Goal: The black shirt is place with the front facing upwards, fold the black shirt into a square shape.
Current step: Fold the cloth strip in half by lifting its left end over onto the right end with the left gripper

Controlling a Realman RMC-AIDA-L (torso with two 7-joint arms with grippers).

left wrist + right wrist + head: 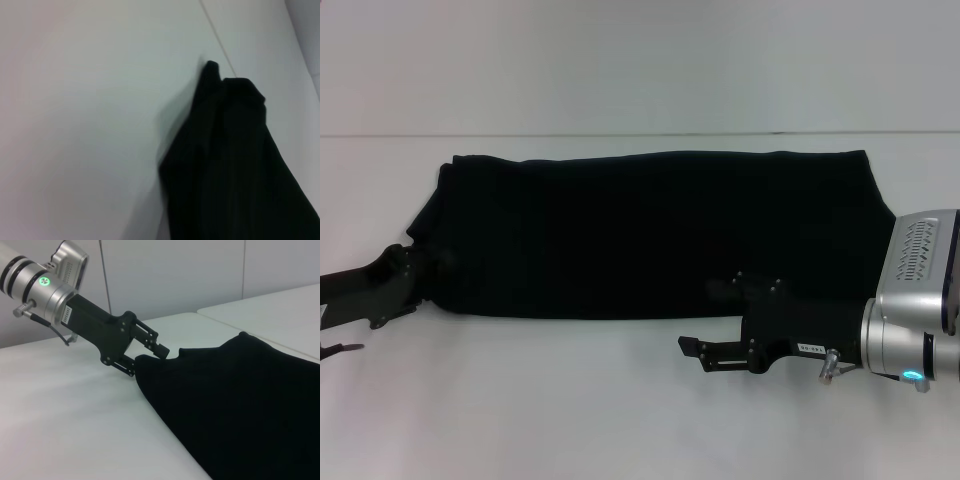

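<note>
In the head view, the right gripper (pixel 692 348) is seen nearest, over the white table (pixel 570 400) just beside the near edge of the black shirt (pixel 650 230); its fingers appear parted and empty. The shirt is laid as a wide folded band across the table. The left gripper (pixel 420 275) is positioned at the shirt's left end.

In the left wrist view, only a bunched shirt end (pixel 235 165) is shown.

In the right wrist view, the left gripper (pixel 150 356) is seen touching the shirt (pixel 235 405) corner; whether cloth is clamped cannot be told.

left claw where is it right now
In the head view the left claw sits low on the left side, at the near left corner of the black shirt; the right wrist view shows it touching that corner.
</note>
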